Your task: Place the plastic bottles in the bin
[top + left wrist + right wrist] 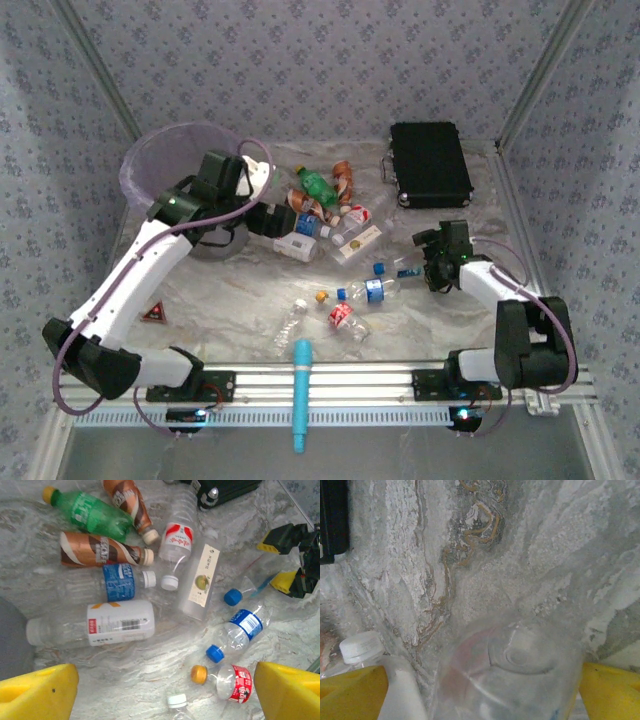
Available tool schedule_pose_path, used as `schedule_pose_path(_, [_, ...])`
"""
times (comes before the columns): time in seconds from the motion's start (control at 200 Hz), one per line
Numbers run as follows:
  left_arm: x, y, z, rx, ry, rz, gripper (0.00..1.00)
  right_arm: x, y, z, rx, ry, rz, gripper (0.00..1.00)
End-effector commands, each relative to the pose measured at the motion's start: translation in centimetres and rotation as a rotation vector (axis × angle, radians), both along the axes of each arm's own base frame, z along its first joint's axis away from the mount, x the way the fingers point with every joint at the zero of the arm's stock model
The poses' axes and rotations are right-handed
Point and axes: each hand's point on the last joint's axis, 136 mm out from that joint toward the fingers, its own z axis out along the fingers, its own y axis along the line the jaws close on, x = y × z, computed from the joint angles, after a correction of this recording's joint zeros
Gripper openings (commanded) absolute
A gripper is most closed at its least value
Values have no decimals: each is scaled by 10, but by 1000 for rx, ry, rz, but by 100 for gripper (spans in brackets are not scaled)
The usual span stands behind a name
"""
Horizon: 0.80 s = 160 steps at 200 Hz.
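No word or number could be read anywhere. The clear plastic bottle with the wide white label (120,623) carried a barcode and a small red patch of print, both too blurred to make out. The clear bottle with the blue label (118,582) bore white lettering, illegible. A red triangular sticker (153,313) lay on the table's near left, its symbol unclear.

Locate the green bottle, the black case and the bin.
green bottle (97,517), left wrist view, middle of its body.
black case (430,163), top external view, centre of its lid.
bin (150,155), top external view, bare lavender liner wall.
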Motion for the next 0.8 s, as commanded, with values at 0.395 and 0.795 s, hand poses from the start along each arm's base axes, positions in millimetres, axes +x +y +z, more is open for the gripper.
schedule_pose_path(0.395, [9, -9, 2, -9, -45, -12, 91, 8, 4, 5, 4, -1, -8, 76])
schedule_pose_path(0.795, [18, -19, 3, -12, -46, -40, 92, 20, -7, 41, 2, -88, -6, 67])
